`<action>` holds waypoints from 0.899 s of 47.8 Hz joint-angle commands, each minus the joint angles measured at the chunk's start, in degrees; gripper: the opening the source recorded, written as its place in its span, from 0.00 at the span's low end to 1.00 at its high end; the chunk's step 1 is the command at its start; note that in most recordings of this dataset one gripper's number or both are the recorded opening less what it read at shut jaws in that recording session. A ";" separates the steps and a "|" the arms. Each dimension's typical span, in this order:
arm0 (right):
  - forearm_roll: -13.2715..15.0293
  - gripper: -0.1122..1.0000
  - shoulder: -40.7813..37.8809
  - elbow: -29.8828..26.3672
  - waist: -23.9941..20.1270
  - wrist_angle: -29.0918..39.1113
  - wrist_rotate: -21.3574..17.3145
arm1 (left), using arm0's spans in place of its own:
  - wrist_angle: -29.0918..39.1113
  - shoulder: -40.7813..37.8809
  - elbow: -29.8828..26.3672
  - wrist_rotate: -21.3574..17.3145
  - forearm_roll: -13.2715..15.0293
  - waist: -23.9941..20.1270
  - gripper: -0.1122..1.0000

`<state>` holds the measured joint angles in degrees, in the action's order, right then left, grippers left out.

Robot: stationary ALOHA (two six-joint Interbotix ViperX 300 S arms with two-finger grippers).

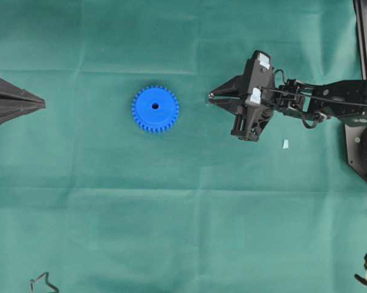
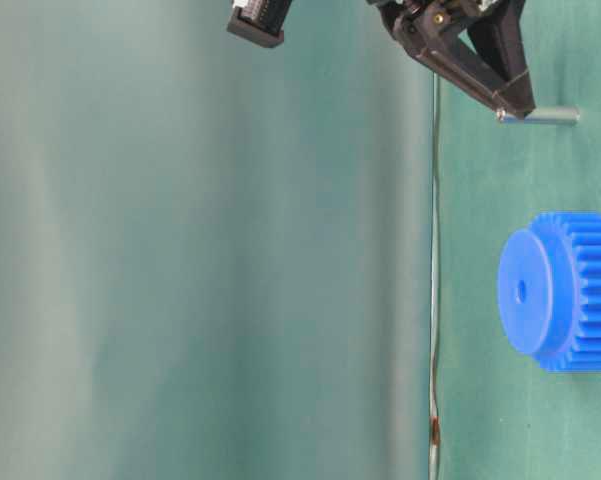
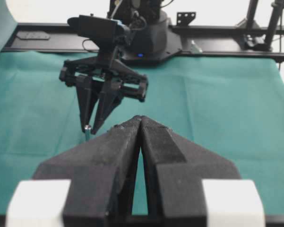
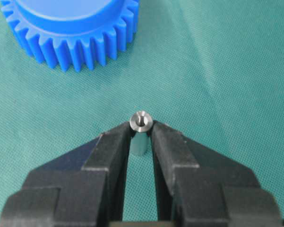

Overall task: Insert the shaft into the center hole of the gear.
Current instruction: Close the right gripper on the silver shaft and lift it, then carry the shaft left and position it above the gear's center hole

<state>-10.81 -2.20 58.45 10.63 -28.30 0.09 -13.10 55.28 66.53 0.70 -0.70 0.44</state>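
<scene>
The blue gear (image 1: 155, 108) lies flat on the green cloth, its center hole (image 1: 155, 106) facing up and empty. My right gripper (image 1: 212, 96) is shut on the shaft (image 4: 142, 121), a small silvery pin held upright by its top end, to the right of the gear and apart from it. The table-level view shows the shaft (image 2: 540, 116) pointing down from the fingertips, beside the gear (image 2: 565, 290). In the right wrist view the gear (image 4: 71, 28) sits ahead and to the left. My left gripper (image 1: 41, 105) is shut and empty at the far left.
A small pale blue scrap (image 1: 285, 144) lies on the cloth under the right arm. A black wire-like object (image 1: 43, 282) sits at the bottom left corner. The right arm's base (image 3: 142, 33) stands at the table's edge.
</scene>
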 commanded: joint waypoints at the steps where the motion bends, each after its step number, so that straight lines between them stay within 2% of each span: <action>1: 0.09 0.25 0.53 -0.79 -0.09 -0.44 0.00 | -0.18 -0.44 -1.32 0.09 -0.18 0.00 0.10; 11: -0.09 0.25 3.78 -1.05 -0.09 0.70 -0.09 | -0.18 -0.35 -1.32 0.18 -0.18 0.00 0.10; 24: 0.00 0.25 12.30 -2.20 0.00 8.96 0.88 | -0.18 -0.35 -1.32 0.18 -0.18 0.09 0.10; 29: 0.00 0.25 13.01 -2.46 0.09 10.99 0.88 | -0.18 -0.44 -1.32 0.18 -0.18 0.00 0.10; 43: 0.00 0.25 12.92 -2.72 0.09 11.25 0.79 | -0.09 -0.35 -1.32 0.26 -0.18 0.00 0.10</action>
<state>-10.72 9.67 56.95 10.63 -17.05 0.88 -13.01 55.28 66.53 0.88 -0.70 0.44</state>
